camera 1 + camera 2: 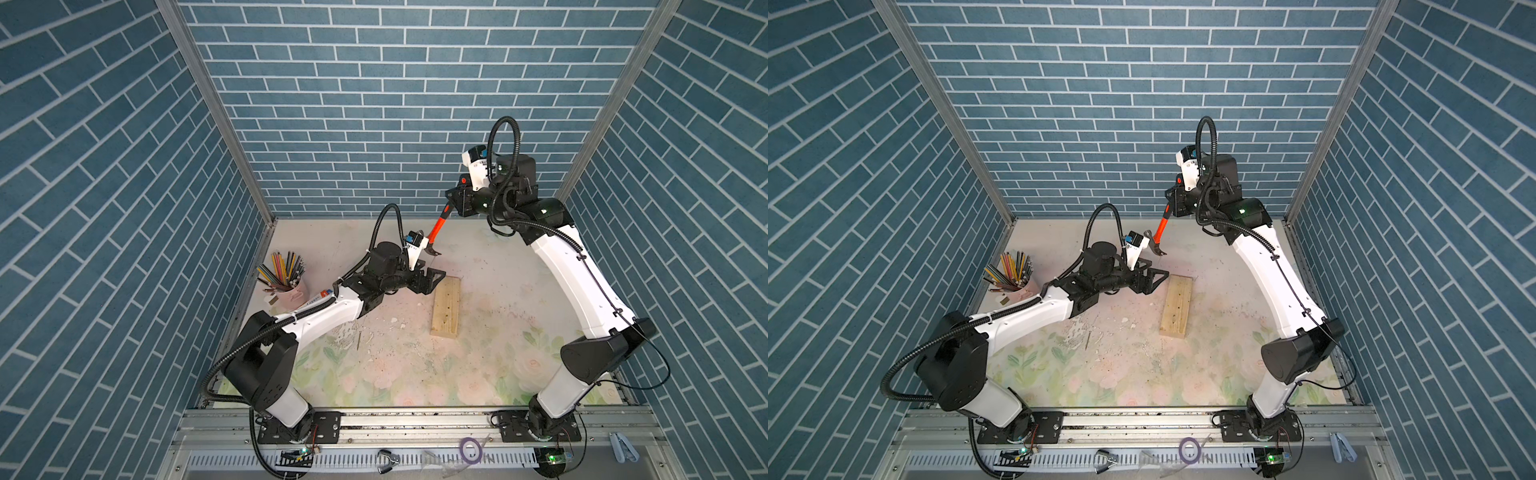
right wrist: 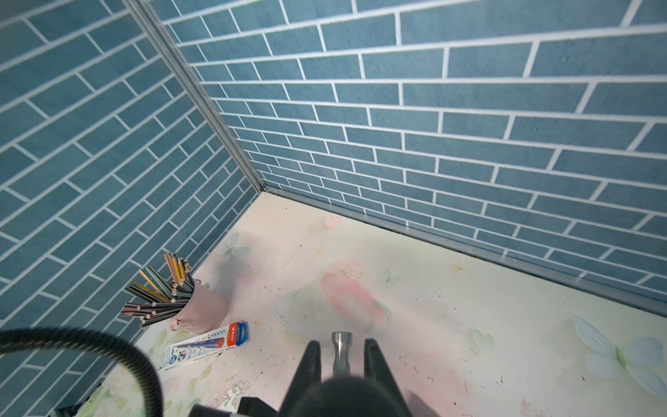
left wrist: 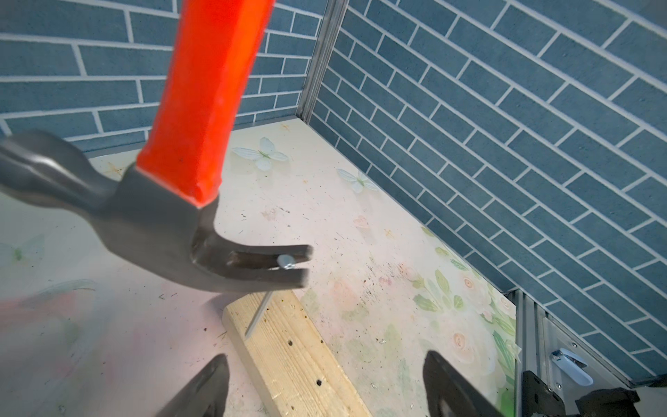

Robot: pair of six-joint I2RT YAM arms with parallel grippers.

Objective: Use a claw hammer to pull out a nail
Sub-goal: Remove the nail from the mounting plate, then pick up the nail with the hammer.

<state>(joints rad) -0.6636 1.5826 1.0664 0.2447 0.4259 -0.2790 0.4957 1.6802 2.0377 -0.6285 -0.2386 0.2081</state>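
- The right pincer is clamped tight on the black rubber end of the claw hammer, which has a silver steel head, a forked claw and an orange-red handle. It is held high over the far edge of the table. A grip that far from the head likely serves leverage, giving the longest arm for prying.
- The hammer slopes down from that grip, so its head hangs in the air over the far middle of the table, just past the far end of the pale rectangular pine block.
- In the left wrist view the thin silver nail sits with its head caught in the slot of the claw. Its shaft dangles below at a slant.
- Both top views show the nail as a fine line under the claw and clear of the block, so I judge it is already out of the wood.
- The block lies flat near the middle of the table, long side running from far edge to near edge. Several dark empty holes dot its top.
- The left pincer stands wide open and holds nothing. It hovers well above the table by the block's far end, probably placed to steady the wood or to take the nail.
- A pink cup of coloured pencils stands by the left edge, well apart from the work.
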